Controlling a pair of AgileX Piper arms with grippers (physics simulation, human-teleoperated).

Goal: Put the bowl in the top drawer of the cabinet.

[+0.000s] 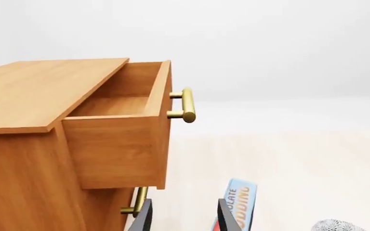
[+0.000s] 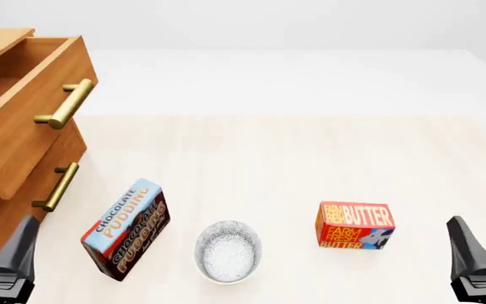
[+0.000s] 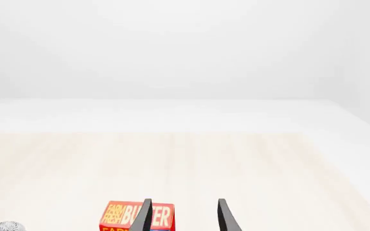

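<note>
In the left wrist view, our left gripper point(image 1: 181, 216) stands open and empty, the cabinet point(image 1: 24, 159) ahead of it with the top drawer point(image 1: 117, 144) pulled out.

From the front, the bowl point(image 2: 228, 251) sits on the table point(image 2: 311, 158) between both grippers, the chocolate pudding box point(image 2: 127, 229) toward our left gripper, the butter box point(image 2: 354, 226) toward the right.

In the right wrist view, our right gripper point(image 3: 183, 216) is open, holding nothing, the butter box just beyond its fingers.
</note>
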